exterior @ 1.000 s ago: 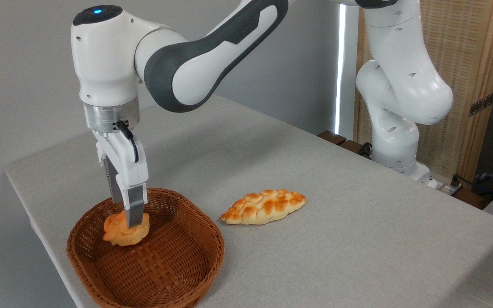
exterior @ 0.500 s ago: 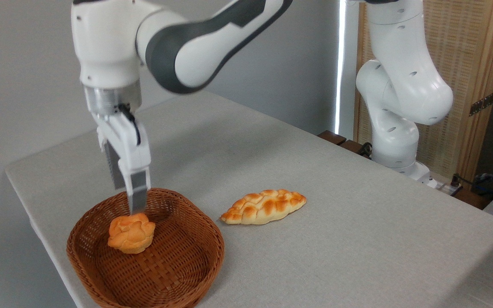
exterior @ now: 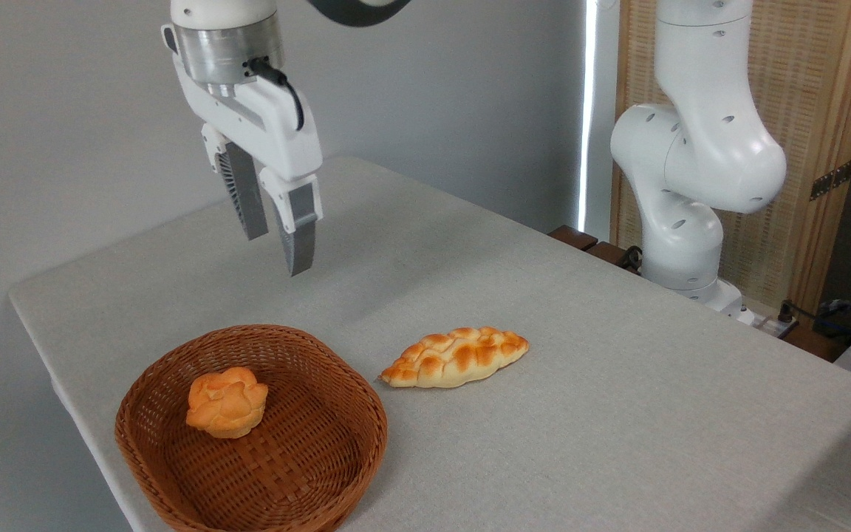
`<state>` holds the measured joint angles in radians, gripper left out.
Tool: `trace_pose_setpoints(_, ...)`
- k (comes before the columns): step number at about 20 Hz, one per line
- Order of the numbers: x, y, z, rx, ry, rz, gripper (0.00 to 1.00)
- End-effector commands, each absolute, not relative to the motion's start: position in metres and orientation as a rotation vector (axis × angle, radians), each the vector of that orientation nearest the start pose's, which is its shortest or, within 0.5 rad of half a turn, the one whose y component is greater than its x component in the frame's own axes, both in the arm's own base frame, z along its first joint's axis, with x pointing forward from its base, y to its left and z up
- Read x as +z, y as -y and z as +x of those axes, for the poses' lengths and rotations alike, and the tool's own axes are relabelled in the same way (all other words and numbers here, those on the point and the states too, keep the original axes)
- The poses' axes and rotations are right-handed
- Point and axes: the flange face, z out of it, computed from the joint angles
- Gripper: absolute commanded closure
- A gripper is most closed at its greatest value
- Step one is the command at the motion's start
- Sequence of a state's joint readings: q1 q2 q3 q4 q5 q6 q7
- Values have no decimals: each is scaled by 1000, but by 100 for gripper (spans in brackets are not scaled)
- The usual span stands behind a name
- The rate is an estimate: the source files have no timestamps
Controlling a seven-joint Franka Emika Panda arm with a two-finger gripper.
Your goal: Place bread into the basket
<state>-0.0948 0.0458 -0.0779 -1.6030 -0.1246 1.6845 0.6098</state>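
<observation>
The bread (exterior: pixel 226 402), a small orange-golden bun with a lobed top, rests inside the brown wicker basket (exterior: pixel 355 414), towards its left side. My gripper (exterior: pixel 276 253) hangs open well above the table, up and to the right of the basket, with nothing between its fingers. Its two grey fingertips (exterior: pixel 298 247) point downward, clear of both the bun and the basket rim.
A longer pale-golden braided loaf (exterior: pixel 456 357) lies on the grey tablecloth just right of the basket. The arm's white base (exterior: pixel 684 244) stands at the table's far right edge. A wooden screen stands behind it, and cables lie at the far right.
The gripper let go of the bun, which now sits in the basket. It then rose high above the basket and shifted right and back, fingers open.
</observation>
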Motion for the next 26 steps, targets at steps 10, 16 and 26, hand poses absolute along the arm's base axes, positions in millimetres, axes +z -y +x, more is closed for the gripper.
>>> trace_pose_setpoints(10,605,81,563,-63,-1129,-2975,0)
trace_pose_setpoints(16,614,74,558,-86,-1096,-2982,0)
trace_pose_setpoints(26,620,61,556,-81,-1061,-2934,0)
